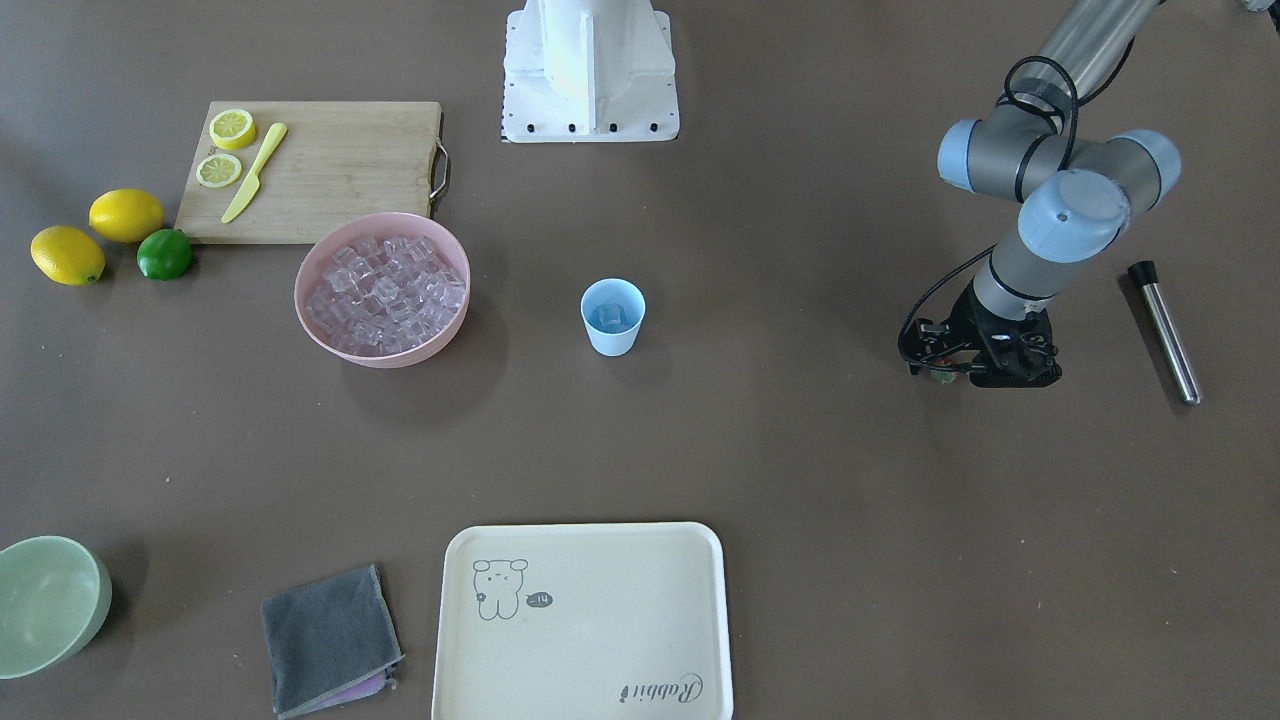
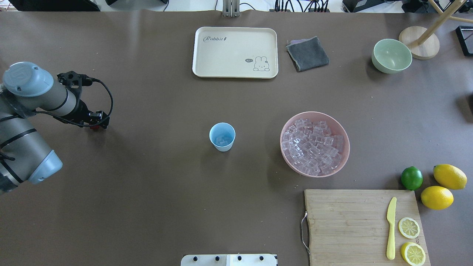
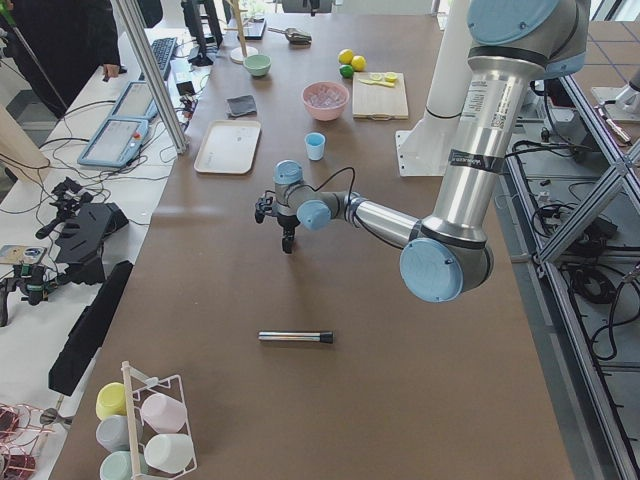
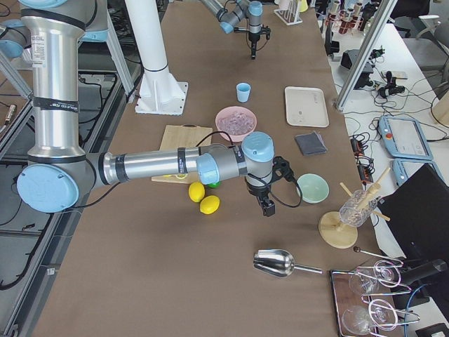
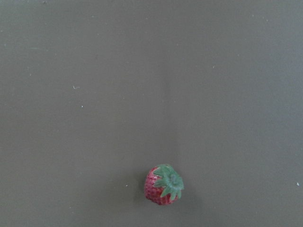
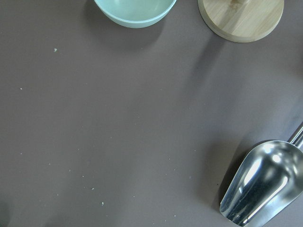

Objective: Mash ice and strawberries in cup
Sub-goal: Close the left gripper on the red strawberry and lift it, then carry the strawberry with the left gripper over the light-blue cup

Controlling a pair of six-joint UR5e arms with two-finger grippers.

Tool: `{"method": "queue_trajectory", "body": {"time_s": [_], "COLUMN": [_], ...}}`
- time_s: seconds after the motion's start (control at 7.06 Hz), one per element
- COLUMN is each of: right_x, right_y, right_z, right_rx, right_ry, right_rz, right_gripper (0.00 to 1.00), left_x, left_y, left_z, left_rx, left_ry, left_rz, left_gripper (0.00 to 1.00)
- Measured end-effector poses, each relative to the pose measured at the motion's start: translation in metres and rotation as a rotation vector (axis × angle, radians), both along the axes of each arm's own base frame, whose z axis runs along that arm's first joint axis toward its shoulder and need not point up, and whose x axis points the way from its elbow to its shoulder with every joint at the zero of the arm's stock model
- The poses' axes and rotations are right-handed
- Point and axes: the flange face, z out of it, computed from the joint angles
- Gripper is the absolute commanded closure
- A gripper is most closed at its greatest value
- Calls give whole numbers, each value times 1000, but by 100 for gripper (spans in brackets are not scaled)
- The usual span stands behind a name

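The pale-blue cup (image 1: 612, 335) stands mid-table with a clear ice cube (image 1: 611, 316) in it; it also shows in the overhead view (image 2: 222, 143). More ice (image 2: 314, 146) fills the pink bowl (image 2: 285, 159). One strawberry (image 5: 163, 185) lies on the bare table under my left wrist camera, and a bit of red (image 2: 95, 127) shows at the gripper's tip. My left gripper (image 2: 98, 122) points down just over it, far from the cup; its fingers are hidden. My right gripper (image 4: 266, 208) hangs near the pale-green bowl; I cannot tell whether it is open or closed.
A metal muddler (image 1: 1165, 330) lies beyond my left arm. A metal scoop (image 6: 258, 189) lies near my right gripper. A cream tray (image 2: 235, 33), grey cloth (image 2: 307, 53), green bowl (image 2: 391, 55), cutting board (image 2: 347, 221) with knife and lemon halves, lemons and a lime (image 2: 411, 177) stand around.
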Motion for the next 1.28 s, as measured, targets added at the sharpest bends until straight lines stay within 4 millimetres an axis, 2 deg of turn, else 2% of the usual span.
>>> {"method": "queue_trajectory", "body": {"time_s": [0.14,0.57,0.71,0.99,1.13,1.28], "right_x": [0,0,0,1,1,3], "right_y": [2,5,5,7,10,13], "right_z": [1,1,1,3,9,17], "right_rx": [-3,-5,-6,-12,-23,-39], "right_ry": [-7,-13,-14,-15,-14,-11], "right_rz": [-2,-2,-3,-3,-2,1], "right_gripper": [0,0,0,0,0,0], "left_x": [-2,-11,-12,-10,4,26], "left_y": [0,3,3,5,3,4], "left_z": [-5,-19,-29,-71,-104,-137], "left_rx": [5,23,28,1,-42,-80], "left_ry": [7,22,30,49,61,62], "left_rz": [-2,-12,-17,-59,-101,-135], "left_gripper": [100,100,100,100,100,100]}}
